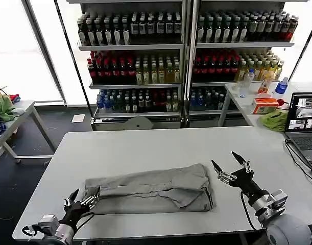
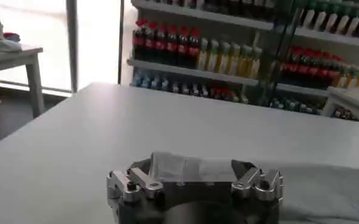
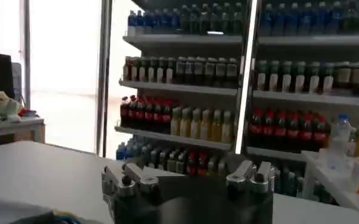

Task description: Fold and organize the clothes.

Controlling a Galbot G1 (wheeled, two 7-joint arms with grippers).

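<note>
My left gripper [image 1: 83,200] pinches the near-left corner of the grey shirt [image 1: 150,190], which lies folded along the table's [image 1: 145,145] front edge. My right gripper [image 1: 230,164] hovers spread wide just beside its right edge, bare tabletop beyond.

A: Work surface? 
B: White table [image 1: 145,145], long, set across the head view.

A: Behind it? 
B: Two shelving units [image 1: 186,66] side by side, packed with bottles [image 1: 130,28]: dark ones on top, red and yellow in the middle row, blue-labelled lower down.

A: Off to the right? 
B: An open laptop [image 1: 305,125] at the table's far right edge, screen lit. Behind it a second table [image 1: 237,94] with a clear bottle [image 1: 246,82], an orange box [image 1: 265,104] and a green cloth bundle [image 1: 274,120].

A: Left side? 
B: A small side table [image 1: 18,115] carrying another green cloth [image 1: 1,107].
</note>
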